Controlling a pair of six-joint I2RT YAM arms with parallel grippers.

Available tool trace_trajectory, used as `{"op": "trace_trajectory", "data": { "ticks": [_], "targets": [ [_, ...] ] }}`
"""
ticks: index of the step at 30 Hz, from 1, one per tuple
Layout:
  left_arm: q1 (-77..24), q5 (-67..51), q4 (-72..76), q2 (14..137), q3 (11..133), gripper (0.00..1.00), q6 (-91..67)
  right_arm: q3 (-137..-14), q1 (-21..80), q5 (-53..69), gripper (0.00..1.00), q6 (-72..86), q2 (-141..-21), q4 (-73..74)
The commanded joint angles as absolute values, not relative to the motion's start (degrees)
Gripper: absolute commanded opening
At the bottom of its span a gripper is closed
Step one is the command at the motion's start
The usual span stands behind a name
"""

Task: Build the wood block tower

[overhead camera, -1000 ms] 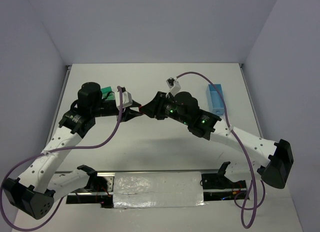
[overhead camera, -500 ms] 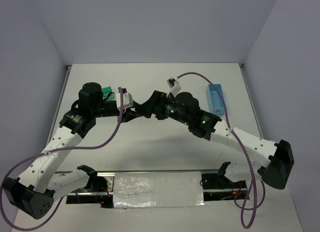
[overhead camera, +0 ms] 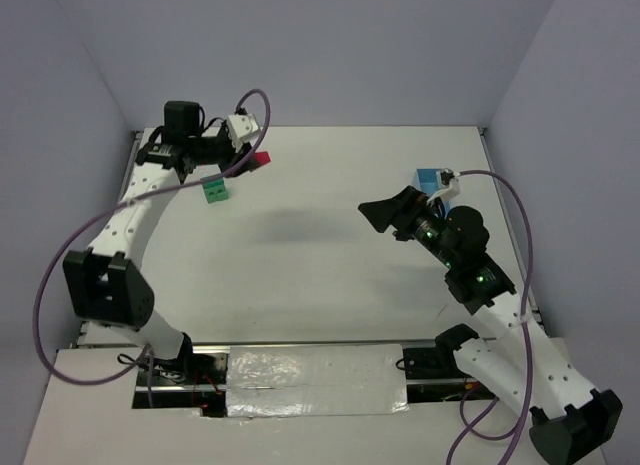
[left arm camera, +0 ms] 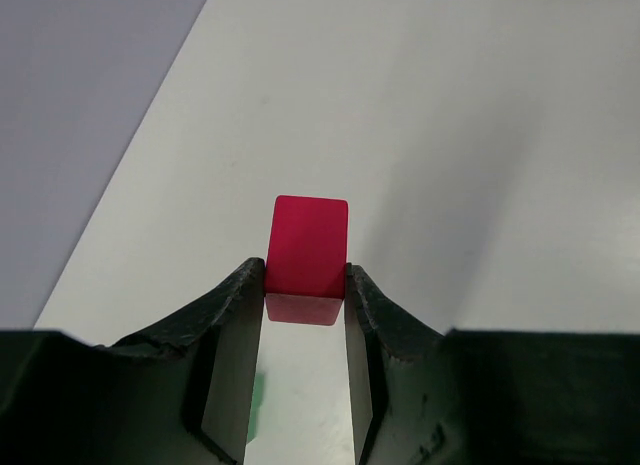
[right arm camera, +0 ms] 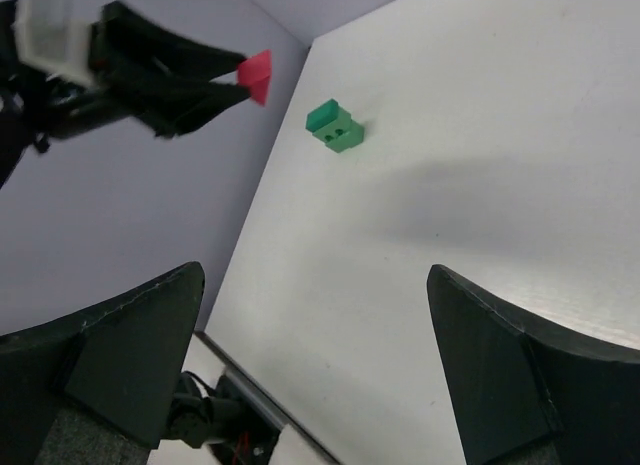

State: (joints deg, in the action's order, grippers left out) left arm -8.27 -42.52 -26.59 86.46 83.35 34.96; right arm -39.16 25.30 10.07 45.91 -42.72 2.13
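Left arm stretched out to the far left corner of the tabletop. Left fingers pinching a small red block by two opposite sides. The block pokes out beyond the tips and is held in the air, off the surface.

From the right wrist view, the red block shows a wedge-like profile, clamped at the tip of the left fingers.

Green blocks sit on the tabletop near the far left edge. They read as a tight cluster with one piece raised above the other; exact count cannot be told. Red block hangs just beyond and to the right of them, not touching. A sliver of green shows low between the fingers in the left wrist view.

Right arm raised on the right side. Right fingers spread wide apart, holding nothing, pointed across toward the green blocks but well apart from them.

Light-blue tray at the far right, partly hidden behind the right arm.

Purple cable loops along the left arm.
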Motion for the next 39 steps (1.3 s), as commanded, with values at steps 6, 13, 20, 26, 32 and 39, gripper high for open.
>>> {"op": "trace_trajectory", "data": {
  "ticks": [6, 13, 20, 26, 32, 39],
  "targets": [
    [-2.6, -28.0, -41.9, 100.5, 101.6, 0.0, 50.0, -35.9, 20.7, 17.9, 1.0, 33.1, -39.1, 8.0],
    [2.3, -29.8, -45.6, 102.0, 101.3, 0.0, 56.2, -32.9, 20.3, 24.2, 1.0, 30.0, -46.8, 4.8],
    [8.4, -37.1, -46.4, 102.3, 99.0, 0.0, 63.2, -31.4, 20.3, 28.1, 1.0, 30.9, -48.5, 1.8],
    [9.4, -38.1, -48.4, 107.2, 102.9, 0.0, 64.2, -30.7, 20.3, 28.7, 1.0, 31.3, -47.8, 0.5],
    [9.1, -38.8, -50.1, 112.1, 106.6, 0.0, 63.7, -30.1, 20.3, 29.0, 1.0, 31.6, -48.5, 0.2],
    [8.1, -35.6, -48.5, 114.4, 108.3, 0.04, 60.0, -29.9, 20.3, 29.6, 1.0, 31.6, -48.6, -1.2]
  ]
}}
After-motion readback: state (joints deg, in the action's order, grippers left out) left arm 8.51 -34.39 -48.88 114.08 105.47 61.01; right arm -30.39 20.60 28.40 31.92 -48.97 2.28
